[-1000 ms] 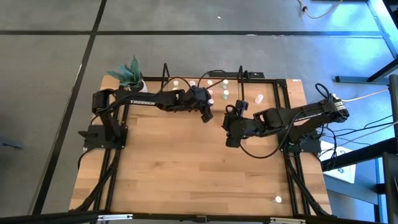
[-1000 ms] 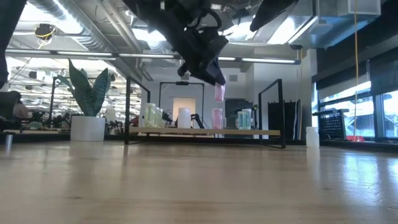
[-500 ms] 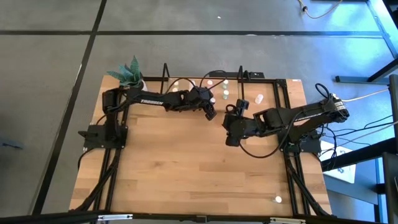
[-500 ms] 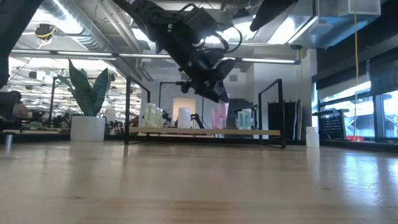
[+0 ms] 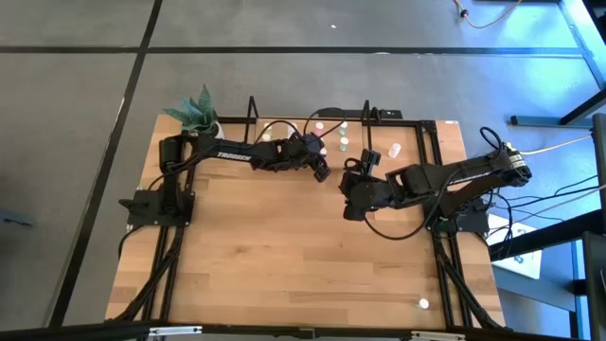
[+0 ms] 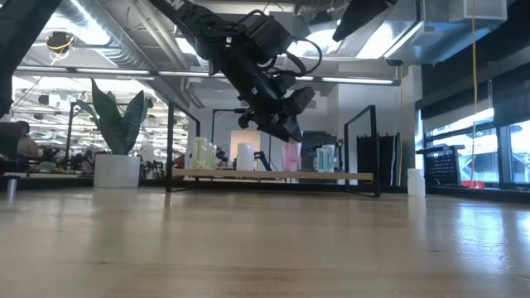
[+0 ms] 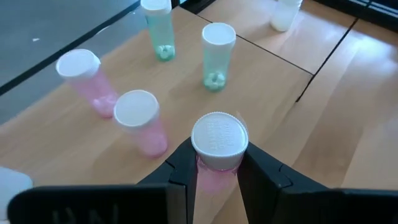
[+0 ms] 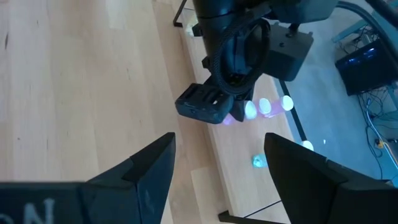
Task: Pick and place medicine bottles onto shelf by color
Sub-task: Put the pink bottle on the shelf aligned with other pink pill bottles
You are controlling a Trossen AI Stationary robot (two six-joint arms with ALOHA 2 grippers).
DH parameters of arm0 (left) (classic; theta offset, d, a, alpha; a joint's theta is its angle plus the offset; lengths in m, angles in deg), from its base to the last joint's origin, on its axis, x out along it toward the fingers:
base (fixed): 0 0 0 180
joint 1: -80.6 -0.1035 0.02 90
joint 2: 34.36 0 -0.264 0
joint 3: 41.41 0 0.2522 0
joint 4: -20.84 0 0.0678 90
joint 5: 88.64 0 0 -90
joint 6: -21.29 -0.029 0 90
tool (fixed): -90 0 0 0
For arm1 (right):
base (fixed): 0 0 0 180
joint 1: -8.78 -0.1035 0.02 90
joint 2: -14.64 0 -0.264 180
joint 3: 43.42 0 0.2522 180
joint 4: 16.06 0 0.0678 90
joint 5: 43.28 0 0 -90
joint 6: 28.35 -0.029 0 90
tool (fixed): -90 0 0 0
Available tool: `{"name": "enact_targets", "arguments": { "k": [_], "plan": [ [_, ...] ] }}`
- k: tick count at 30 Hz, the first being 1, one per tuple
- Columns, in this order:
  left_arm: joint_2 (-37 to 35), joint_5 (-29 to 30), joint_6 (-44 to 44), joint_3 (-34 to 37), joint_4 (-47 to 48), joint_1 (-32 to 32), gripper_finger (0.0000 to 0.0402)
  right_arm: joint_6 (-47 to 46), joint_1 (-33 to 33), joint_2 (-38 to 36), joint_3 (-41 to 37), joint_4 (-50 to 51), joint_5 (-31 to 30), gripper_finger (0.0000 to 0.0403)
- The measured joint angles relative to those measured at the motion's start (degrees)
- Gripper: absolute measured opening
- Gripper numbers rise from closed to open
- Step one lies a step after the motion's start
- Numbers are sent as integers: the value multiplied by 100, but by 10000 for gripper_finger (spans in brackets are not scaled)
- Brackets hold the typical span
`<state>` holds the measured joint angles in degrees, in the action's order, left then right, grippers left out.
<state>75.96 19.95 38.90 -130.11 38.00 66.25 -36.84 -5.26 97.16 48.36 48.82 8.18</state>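
My left gripper (image 7: 217,168) is shut on a pink medicine bottle with a white cap (image 7: 219,138), over the shelf (image 7: 267,81). In the low view the gripper (image 6: 286,132) hangs above the shelf board (image 6: 356,175), with the bottle (image 6: 291,156) below it. Two pink bottles (image 7: 140,121) (image 7: 87,81) and two green ones (image 7: 217,56) (image 7: 157,28) stand upright on the board close by. My right gripper (image 8: 217,168) waits open above mid-table (image 5: 352,201), nothing between its fingers. My left gripper pinches the pink bottle's body just under the white cap (image 7: 217,171) between its two fingers. The fingers (image 7: 183,168) slant down from the table's left. The bottle stays upright. Its base is down at the board; whether it stands on it, I cannot tell.
A plant in a white pot (image 5: 199,114) stands at the table's far left corner. One white bottle (image 5: 394,151) stands on the table right of the shelf, another (image 5: 423,304) near the front right corner. Black end frames (image 6: 362,149) bound the shelf.
My left gripper has come down toward the shelf board with the pink bottle, drifting slightly toward the far right and rolling a little. The bottle stays upright in the hold and now sits among the other pink bottles.
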Motion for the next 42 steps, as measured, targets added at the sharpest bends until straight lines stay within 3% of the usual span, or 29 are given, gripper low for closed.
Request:
{"name": "enact_targets", "arguments": {
  "k": [24,42],
  "plan": [
    [190,197,240,0,-93,85,86,-2,0,0,0,2,-91,248],
    [190,473,444,0,2,90,154,-2,0,0,0,0,-92,248]
  ]
}}
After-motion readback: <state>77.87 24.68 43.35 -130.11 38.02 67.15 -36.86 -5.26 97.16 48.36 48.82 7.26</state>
